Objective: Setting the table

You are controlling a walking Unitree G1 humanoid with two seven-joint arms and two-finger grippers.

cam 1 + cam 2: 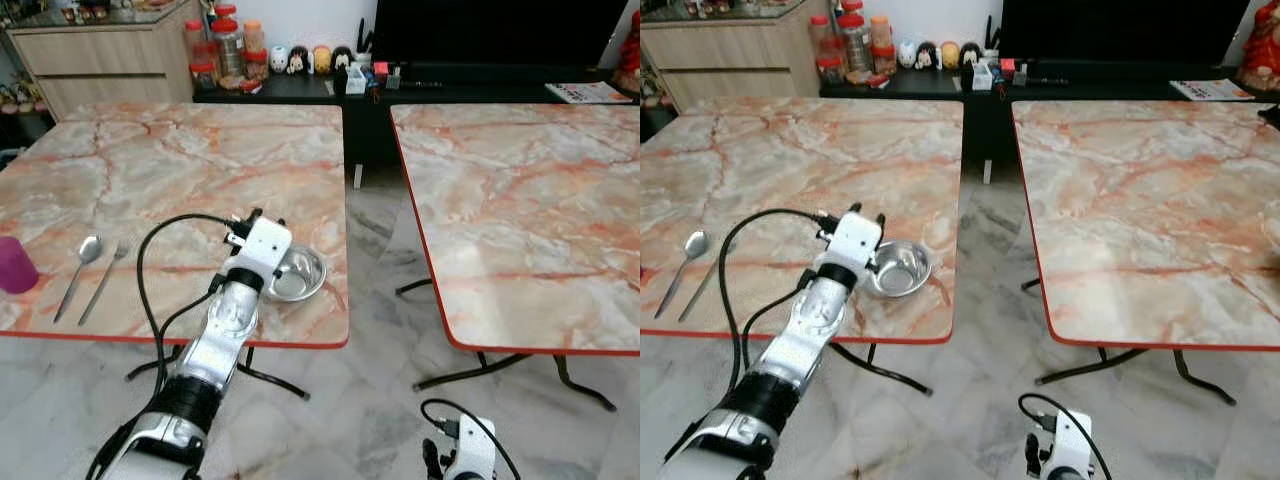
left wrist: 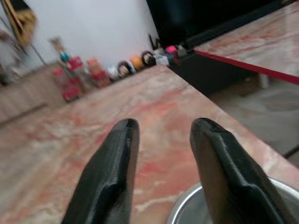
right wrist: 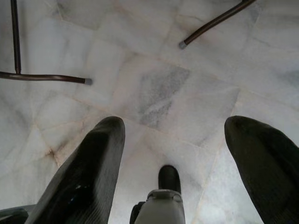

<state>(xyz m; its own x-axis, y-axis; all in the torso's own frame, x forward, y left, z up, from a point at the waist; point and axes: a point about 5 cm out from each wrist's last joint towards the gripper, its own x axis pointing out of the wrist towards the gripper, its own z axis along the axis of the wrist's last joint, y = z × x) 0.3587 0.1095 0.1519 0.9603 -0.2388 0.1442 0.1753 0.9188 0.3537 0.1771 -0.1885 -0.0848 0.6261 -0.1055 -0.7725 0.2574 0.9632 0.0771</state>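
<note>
A steel bowl [image 1: 298,272] sits near the front right corner of the left marble table [image 1: 180,170]. My left gripper [image 1: 250,225] hovers over the table just left of the bowl. In the left wrist view its two black fingers [image 2: 117,158] stand open with nothing between them, and the bowl's rim [image 2: 184,210] lies just below them. A spoon [image 1: 82,268] and a fork [image 1: 105,280] lie side by side at the front left, next to a purple cup [image 1: 14,265]. My right gripper [image 3: 173,126] hangs open low over the floor.
A second marble table [image 1: 520,220] stands to the right, with a strip of tiled floor [image 1: 385,240] between the two. Black table legs [image 3: 42,77] spread over the floor. Behind are a wooden cabinet [image 1: 100,55], jars [image 1: 228,45] and a dark TV console [image 1: 480,85].
</note>
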